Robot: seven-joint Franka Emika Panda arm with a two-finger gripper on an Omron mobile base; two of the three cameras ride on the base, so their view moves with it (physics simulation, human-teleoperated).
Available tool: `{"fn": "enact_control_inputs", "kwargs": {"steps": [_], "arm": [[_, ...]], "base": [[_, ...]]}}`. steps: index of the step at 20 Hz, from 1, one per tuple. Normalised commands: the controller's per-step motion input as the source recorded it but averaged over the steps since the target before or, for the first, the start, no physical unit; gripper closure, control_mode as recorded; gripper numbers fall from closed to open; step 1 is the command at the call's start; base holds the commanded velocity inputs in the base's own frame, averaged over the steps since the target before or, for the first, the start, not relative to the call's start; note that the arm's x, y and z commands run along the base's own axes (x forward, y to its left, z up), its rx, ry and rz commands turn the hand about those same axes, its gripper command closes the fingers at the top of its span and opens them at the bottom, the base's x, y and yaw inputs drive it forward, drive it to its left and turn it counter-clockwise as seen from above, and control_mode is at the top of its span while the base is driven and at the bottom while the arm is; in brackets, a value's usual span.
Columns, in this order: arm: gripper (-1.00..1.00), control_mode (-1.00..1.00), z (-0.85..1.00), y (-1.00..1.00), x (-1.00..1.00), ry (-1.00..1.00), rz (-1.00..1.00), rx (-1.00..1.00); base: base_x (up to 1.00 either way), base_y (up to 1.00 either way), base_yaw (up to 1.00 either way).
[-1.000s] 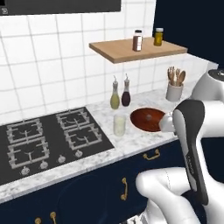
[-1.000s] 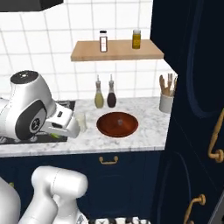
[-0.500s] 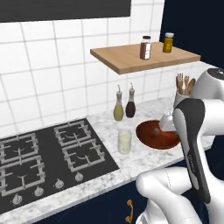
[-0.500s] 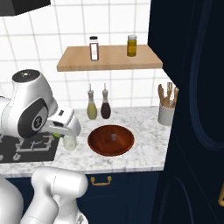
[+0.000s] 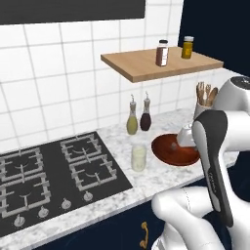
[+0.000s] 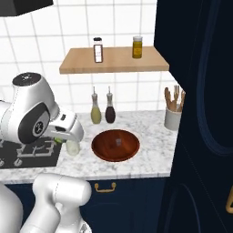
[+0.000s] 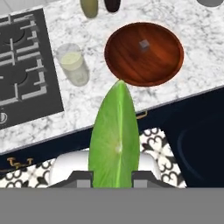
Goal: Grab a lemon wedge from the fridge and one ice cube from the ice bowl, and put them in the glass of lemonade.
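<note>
The lemon wedge (image 7: 114, 140) is seen plainly from the hand view, pinched upright between the two fingertips at 6 o'clock, its point reaching toward the ice bowl (image 7: 166, 61). In the right base view just a green sliver of the lemon wedge (image 6: 58, 140) is made out under the arm's wrist, and the gripper (image 6: 68, 136) itself is plainly seen at the end of the white arm. A single small cube is shown inside the bowl in the hand view.

The glass of lemonade (image 5: 138, 157) is stood on the marble counter (image 5: 161, 173), just beside the ice bowl (image 5: 168, 151) at its 9 o'clock, and near the hob (image 5: 49, 171). From the right base view the glass of lemonade (image 6: 73, 147) is partly covered by the arm. Two slim bottles (image 6: 102, 111) are placed at 12 o'clock of the ice bowl (image 6: 115, 144), and a utensil pot (image 6: 173, 119) at 2 o'clock. Two jars (image 6: 117, 48) are set on the wooden shelf (image 6: 113, 63) above.

The jaws are closed narrowly on the wedge, and nothing else is touched.
</note>
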Motion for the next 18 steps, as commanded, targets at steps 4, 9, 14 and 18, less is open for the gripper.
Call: {"fn": "enact_control_inputs", "kwargs": {"steps": [4, 9, 14, 18], "arm": [[1.0, -1.0, -0.19, 0.51, 1.0, 0.1, 0.26, 0.0], [1.0, -1.0, -0.58, 0.67, 1.0, 0.05, 0.2, 0.0], [1.0, -1.0, -0.7, 0.45, 0.96, 0.0, 0.01, 0.0], [1.0, -1.0, -0.39, 0.0, 0.38, 0.15, 0.0, 0.0]], "base": [[0.0, 0.0, 0.0], [0.0, 0.0, 0.0], [0.0, 0.0, 0.0], [0.0, 0.0, 0.0]]}}
